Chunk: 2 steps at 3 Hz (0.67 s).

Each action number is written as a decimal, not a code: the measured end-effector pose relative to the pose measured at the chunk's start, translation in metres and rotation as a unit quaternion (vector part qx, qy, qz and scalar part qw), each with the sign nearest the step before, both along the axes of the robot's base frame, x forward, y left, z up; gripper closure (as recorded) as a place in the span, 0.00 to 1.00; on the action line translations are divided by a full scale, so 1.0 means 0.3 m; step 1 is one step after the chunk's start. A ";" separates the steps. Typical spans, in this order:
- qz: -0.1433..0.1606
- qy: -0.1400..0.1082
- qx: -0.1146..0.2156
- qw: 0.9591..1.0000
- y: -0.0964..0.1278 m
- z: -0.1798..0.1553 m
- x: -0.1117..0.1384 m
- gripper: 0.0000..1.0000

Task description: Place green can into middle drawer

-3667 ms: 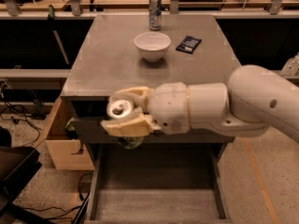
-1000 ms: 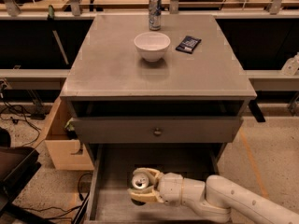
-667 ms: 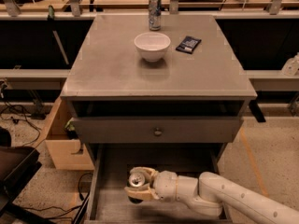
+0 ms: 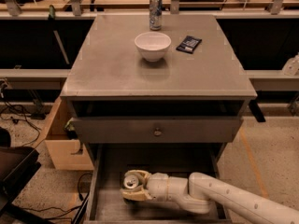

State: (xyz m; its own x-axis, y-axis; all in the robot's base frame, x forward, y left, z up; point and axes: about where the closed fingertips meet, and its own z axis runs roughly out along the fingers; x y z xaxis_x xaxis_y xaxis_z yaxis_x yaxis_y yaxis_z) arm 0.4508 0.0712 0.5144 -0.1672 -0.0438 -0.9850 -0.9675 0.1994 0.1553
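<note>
The green can (image 4: 131, 181) shows its silver top inside the pulled-out middle drawer (image 4: 112, 162), a wide grey tray below the cabinet. My gripper (image 4: 135, 188) is down in the drawer at its left-centre, its cream fingers wrapped around the can. The white arm (image 4: 224, 199) reaches in from the lower right. I cannot tell whether the can rests on the drawer floor.
A closed grey drawer front with a small round knob (image 4: 157, 132) sits above the open drawer. On the cabinet top stand a white bowl (image 4: 152, 45), a tall silver-blue can (image 4: 155, 6) and a dark packet (image 4: 188, 44). A wooden box (image 4: 60, 143) stands on the floor at the left.
The gripper with the can came down from in front of the cabinet top into the open drawer. Over the last second it has shifted slightly left inside the drawer.
</note>
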 end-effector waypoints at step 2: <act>0.008 0.010 -0.006 1.000 0.068 -0.166 0.010 1.00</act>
